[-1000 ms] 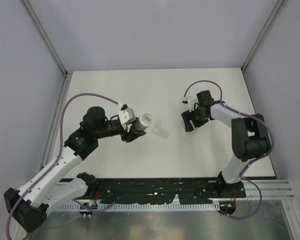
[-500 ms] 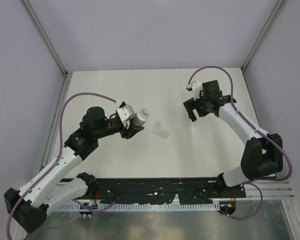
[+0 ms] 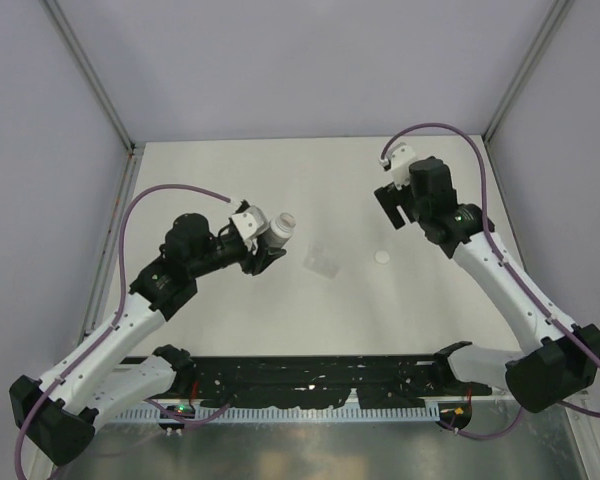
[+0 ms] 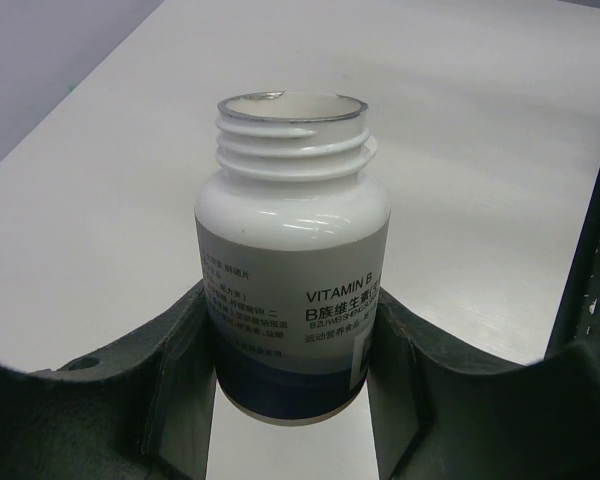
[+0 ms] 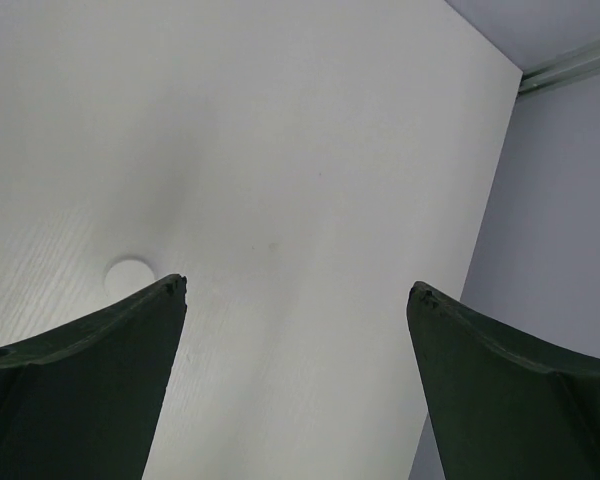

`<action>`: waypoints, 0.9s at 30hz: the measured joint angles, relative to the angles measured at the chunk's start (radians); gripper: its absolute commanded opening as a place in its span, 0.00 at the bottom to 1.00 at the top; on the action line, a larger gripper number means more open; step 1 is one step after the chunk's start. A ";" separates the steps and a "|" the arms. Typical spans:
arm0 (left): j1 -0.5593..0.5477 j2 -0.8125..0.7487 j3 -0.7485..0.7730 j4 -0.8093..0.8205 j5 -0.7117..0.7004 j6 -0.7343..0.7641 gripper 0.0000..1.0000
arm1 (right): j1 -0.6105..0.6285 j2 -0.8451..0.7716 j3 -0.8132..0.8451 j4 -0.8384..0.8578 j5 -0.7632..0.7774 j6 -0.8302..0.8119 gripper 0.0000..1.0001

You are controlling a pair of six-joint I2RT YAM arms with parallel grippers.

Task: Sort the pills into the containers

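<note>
My left gripper is shut on a white pill bottle and holds it tilted above the table. In the left wrist view the bottle stands between my fingers with its threaded mouth uncapped and a "VITAMIN B" label showing. Its white cap lies flat on the table, also seen as a cap in the right wrist view. My right gripper hangs open above and behind the cap with nothing between its jaws. A clear flat packet lies between the arms. No pills show.
The white table is bounded by grey walls with metal corner posts. A black rail runs along the near edge by the arm bases.
My right gripper opened, left the white cap on the table and rose back toward the far right. The left gripper moved the bottle slightly farther away.
</note>
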 measured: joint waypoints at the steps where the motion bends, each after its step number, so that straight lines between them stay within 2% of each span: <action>1: 0.000 0.001 0.000 0.000 0.000 0.000 0.00 | 0.000 -0.023 0.002 0.003 0.003 0.001 0.95; 5: 0.000 0.011 0.000 0.008 0.000 -0.001 0.00 | -0.001 -0.084 0.027 -0.004 -0.035 0.030 0.95; 15: 0.000 0.050 0.000 0.037 0.010 0.001 0.00 | 0.047 -0.098 0.208 -0.109 -0.425 0.074 0.95; 21: 0.000 0.082 0.001 0.045 0.020 0.004 0.00 | 0.084 -0.040 0.336 -0.175 -0.706 0.103 0.95; 27: 0.000 0.115 0.010 0.048 0.037 0.003 0.00 | 0.171 0.043 0.410 -0.214 -0.872 0.112 0.96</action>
